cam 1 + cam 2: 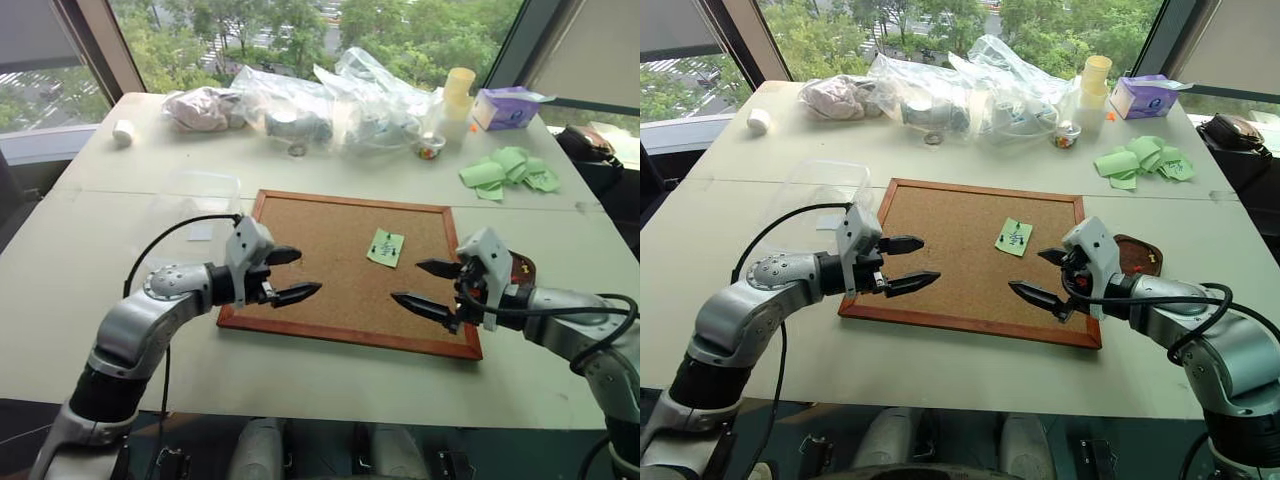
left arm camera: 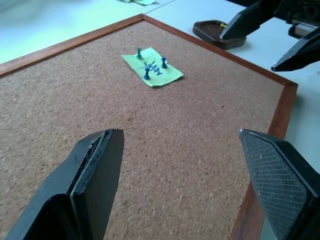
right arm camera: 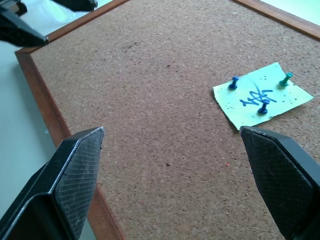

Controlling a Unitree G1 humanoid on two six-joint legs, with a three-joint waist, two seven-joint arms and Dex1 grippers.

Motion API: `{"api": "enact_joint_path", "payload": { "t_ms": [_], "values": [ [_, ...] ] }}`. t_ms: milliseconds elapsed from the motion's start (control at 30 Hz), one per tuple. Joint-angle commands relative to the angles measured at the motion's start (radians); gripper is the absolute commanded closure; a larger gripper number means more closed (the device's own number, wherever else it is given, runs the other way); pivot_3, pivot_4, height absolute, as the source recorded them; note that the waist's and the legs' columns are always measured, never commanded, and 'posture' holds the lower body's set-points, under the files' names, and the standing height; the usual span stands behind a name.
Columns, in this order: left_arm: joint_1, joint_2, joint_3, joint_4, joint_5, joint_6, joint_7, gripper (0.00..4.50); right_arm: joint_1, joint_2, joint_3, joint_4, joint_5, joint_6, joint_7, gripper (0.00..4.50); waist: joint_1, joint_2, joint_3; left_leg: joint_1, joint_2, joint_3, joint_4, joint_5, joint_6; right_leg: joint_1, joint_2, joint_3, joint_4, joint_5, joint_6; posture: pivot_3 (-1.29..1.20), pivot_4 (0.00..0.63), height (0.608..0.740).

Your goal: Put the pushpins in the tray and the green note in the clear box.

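The green note (image 1: 385,247) lies on the cork board, right of its middle, held by three pushpins (image 2: 147,74) stuck through it. The tray (image 1: 1137,255), a dark brown dish, sits just off the board's right edge, behind my right gripper. The clear box (image 1: 205,195) stands on the table left of the board's far corner. My left gripper (image 1: 309,271) hangs open over the board's left part, empty. My right gripper (image 1: 405,281) hangs open over the board's near right part, empty, a short way in front of the note.
The wood-framed cork board (image 1: 320,240) covers the middle of the white table. At the back lie clear plastic bags (image 1: 330,100), a bunch of green papers (image 1: 510,170), yellow cups (image 1: 458,95), a purple tissue box (image 1: 505,105) and a white roll (image 1: 122,131).
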Motion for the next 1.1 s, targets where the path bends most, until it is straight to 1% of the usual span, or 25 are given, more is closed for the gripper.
{"api": "enact_joint_path", "payload": {
  "t_ms": [33, 167, 367, 533, 700, 867, 1100],
  "values": [
    [-0.026, -0.023, -0.026, 0.009, 0.041, -0.048, 0.008, 0.45, -0.002, -0.031, -0.042, 0.002, -0.003, -0.029, 0.019, 0.0, 0.001, 0.0, 0.0, 0.0, 0.0, 0.0, 0.0, 0.0, 0.0, 0.0, 0.0, 0.0, 0.0, 0.0, 0.0, 0.0, 0.15, 0.74],
    [-0.036, -0.045, -0.027, 0.023, 0.037, -0.056, -0.008, 0.45, -0.017, -0.037, -0.042, 0.013, -0.008, -0.037, 0.011, 0.0, 0.0, 0.0, 0.0, 0.0, 0.0, 0.0, 0.0, 0.0, 0.0, 0.0, 0.0, 0.0, 0.0, 0.0, 0.0, 0.0, 0.15, 0.74],
    [-0.059, -0.085, -0.043, 0.064, 0.071, -0.1, -0.004, 0.45, -0.058, -0.048, -0.02, 0.051, -0.031, -0.057, 0.024, 0.0, 0.0, 0.0, 0.0, 0.0, 0.0, 0.0, 0.0, 0.0, 0.0, 0.0, 0.0, 0.0, 0.0, 0.0, 0.0, 0.0, 0.15, 0.74],
    [-0.029, -0.125, -0.048, 0.052, 0.09, -0.129, 0.018, 0.45, -0.079, -0.057, -0.01, 0.074, -0.047, -0.069, 0.046, 0.0, 0.0, 0.0, 0.0, 0.0, 0.0, 0.0, 0.0, 0.0, 0.0, 0.0, 0.0, 0.0, 0.0, 0.0, 0.0, 0.0, 0.15, 0.74],
    [-0.028, -0.125, -0.043, 0.066, 0.112, -0.144, 0.023, 0.45, -0.112, -0.036, 0.011, 0.096, -0.07, -0.092, 0.039, 0.0, -0.001, 0.0, 0.0, 0.0, 0.0, 0.0, 0.0, 0.0, 0.0, 0.0, 0.0, 0.0, 0.0, 0.0, 0.0, 0.0, 0.15, 0.74],
    [-0.045, -0.144, -0.044, 0.091, 0.133, -0.153, 0.046, 0.45, -0.12, -0.047, 0.014, 0.115, -0.08, -0.103, 0.059, 0.0, 0.001, 0.0, 0.0, 0.0, 0.0, 0.0, 0.0, 0.0, 0.0, 0.0, 0.0, 0.0, 0.0, 0.0, 0.0, 0.0, 0.15, 0.74],
    [-0.033, -0.151, -0.037, 0.11, 0.148, -0.174, 0.046, 0.45, -0.134, -0.042, 0.027, 0.115, -0.089, -0.095, 0.068, 0.0, 0.0, 0.0, 0.0, 0.0, 0.0, 0.0, 0.0, 0.0, 0.0, 0.0, 0.0, 0.0, 0.0, 0.0, 0.0, 0.0, 0.15, 0.74]
  ]
}}
